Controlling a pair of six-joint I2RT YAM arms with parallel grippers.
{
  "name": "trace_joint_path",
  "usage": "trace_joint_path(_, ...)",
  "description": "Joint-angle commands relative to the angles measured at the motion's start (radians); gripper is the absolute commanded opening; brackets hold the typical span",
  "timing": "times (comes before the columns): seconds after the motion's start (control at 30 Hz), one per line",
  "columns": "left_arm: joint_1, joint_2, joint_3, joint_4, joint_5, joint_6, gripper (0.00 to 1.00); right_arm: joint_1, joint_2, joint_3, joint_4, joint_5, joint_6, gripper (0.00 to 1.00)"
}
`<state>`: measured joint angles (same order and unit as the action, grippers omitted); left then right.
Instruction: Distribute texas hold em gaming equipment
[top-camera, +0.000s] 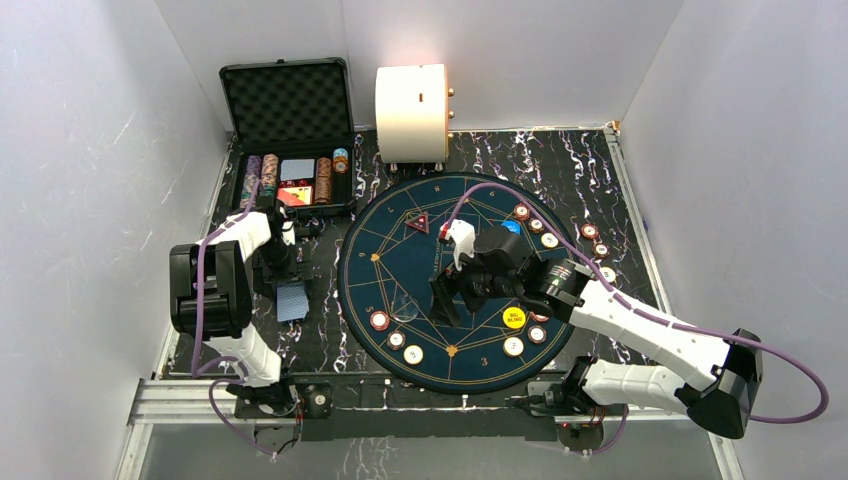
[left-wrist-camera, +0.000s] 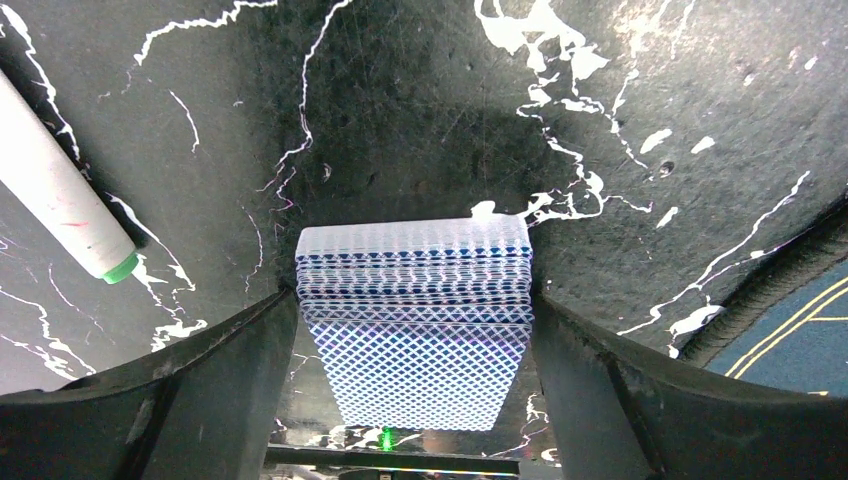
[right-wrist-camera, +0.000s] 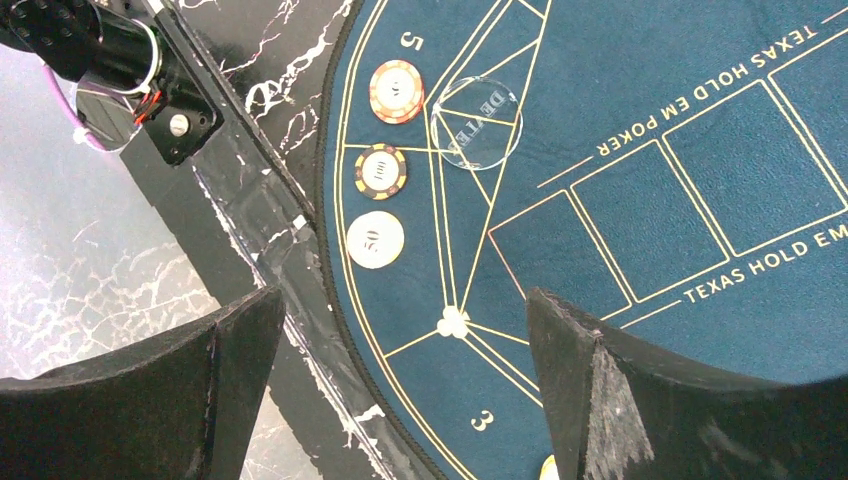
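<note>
Left side first: the left gripper (left-wrist-camera: 415, 298) is low over the black marbled surface (left-wrist-camera: 420, 120), with the deck of blue-backed cards (left-wrist-camera: 415, 340) sitting right between its fingers (left-wrist-camera: 200, 390). Both fingers run close along the deck's sides, but I cannot tell whether they actually press on it. From above, that deck lies on the surface just left of the round blue mat (top-camera: 455, 365), near the open black case (top-camera: 287, 105). A white tube with a green tip (left-wrist-camera: 60, 190) lies off to the left of the deck.

Over to the right gripper (right-wrist-camera: 405, 295). Its fingers are spread wide with nothing between them, and it hovers above the mat's near-left part.

Under its camera there are three chips in a row along the mat's edge beside the number 5: a red-and-white chip (right-wrist-camera: 397, 91), a dark chip marked 100 (right-wrist-camera: 381, 171) and a cream chip marked 50 (right-wrist-camera: 375, 240). A clear dealer disc (right-wrist-camera: 476, 122) sits just beside the red-and-white one.

More is laid out on the mat:
- the yellow button (top-camera: 514, 317) is near the right arm's wrist
- the blue button (top-camera: 512, 227) is at the far right
- the red triangular marker (top-camera: 418, 223) is toward the far side

More chips curve along the right rim, and a few lie off the mat on the surface. The big cream cylinder (top-camera: 411, 112) stands at the back.
</note>
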<state>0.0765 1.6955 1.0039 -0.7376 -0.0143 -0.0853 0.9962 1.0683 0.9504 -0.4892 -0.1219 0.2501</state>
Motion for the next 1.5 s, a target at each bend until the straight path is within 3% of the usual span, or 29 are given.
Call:
trace_joint_path(0.0,0.004,0.017,0.000,-0.019,0.034,-0.004,0.87,0.004,-0.012,0.009,0.043,0.017,-0.018,0.98)
trace_joint_path(0.2,0.004,0.023,-0.011,-0.011,0.066,-0.008,0.91,0.004,-0.011,0.017,0.040,0.024,-0.017,0.98)
trace_joint_path(0.37,0.003,0.055,-0.003,-0.018,0.071,-0.013,0.86,0.004,-0.010,0.017,0.042,0.026,-0.015,0.98)
trace_joint_path(0.97,0.003,0.063,0.013,-0.027,0.135,-0.043,0.41,-0.021,0.043,0.019,0.087,-0.022,0.037,0.98)
trace_joint_path(1.47,0.003,0.039,0.041,-0.055,0.192,-0.063,0.26,-0.028,0.270,0.129,0.230,-0.125,0.186,0.97)
